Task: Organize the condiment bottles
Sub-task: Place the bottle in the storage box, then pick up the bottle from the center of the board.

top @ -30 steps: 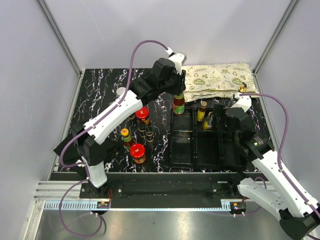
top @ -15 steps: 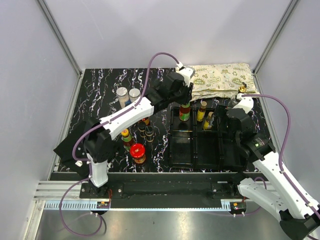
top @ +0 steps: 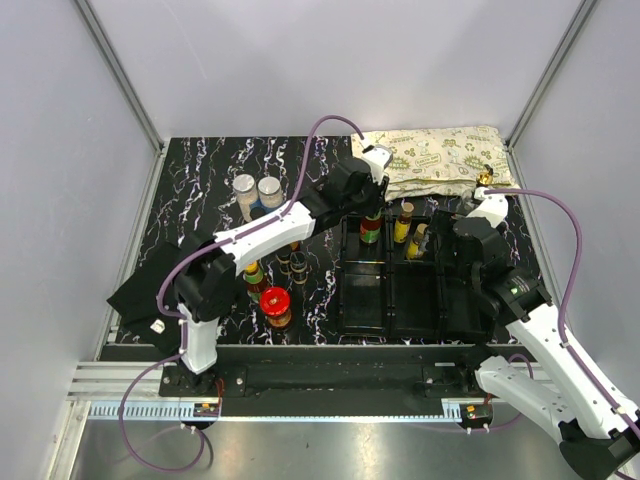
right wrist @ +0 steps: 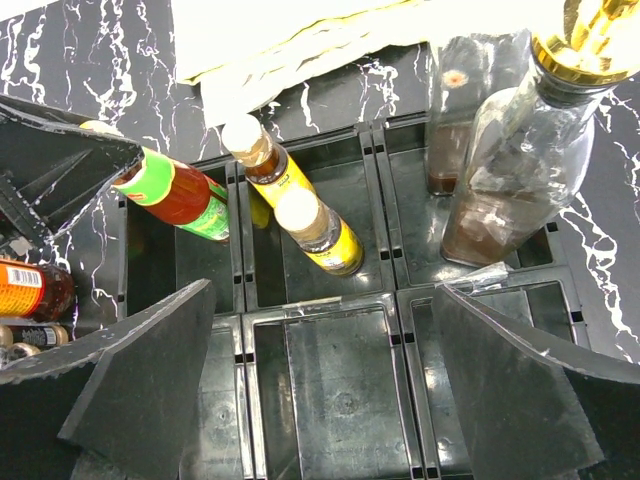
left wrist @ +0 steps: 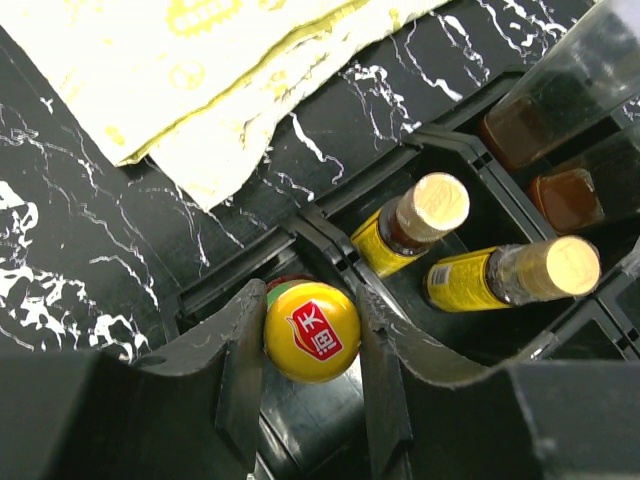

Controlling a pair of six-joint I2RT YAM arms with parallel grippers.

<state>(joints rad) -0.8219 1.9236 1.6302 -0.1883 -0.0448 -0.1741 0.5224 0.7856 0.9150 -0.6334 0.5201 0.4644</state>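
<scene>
My left gripper is shut on the yellow cap of a slim red-and-green sauce bottle, which stands in the back left compartment of the black tray; it also shows in the top view. Two yellow-labelled bottles stand in the back middle compartment. Clear gold-spouted bottles fill the back right compartment. My right gripper is open and empty above the tray's front middle compartment. Left of the tray stand a red-lidded jar, a yellow-capped bottle, black-capped bottles and two grey-lidded shakers.
A patterned cream bag lies behind the tray at the back right. A black cloth lies at the table's left edge. Grey walls enclose the marbled black table. The tray's front compartments hold nothing.
My left gripper has carried the red-and-green bottle right and down, from behind the tray into its back left compartment. The shakers came into view. The right arm has barely moved.
</scene>
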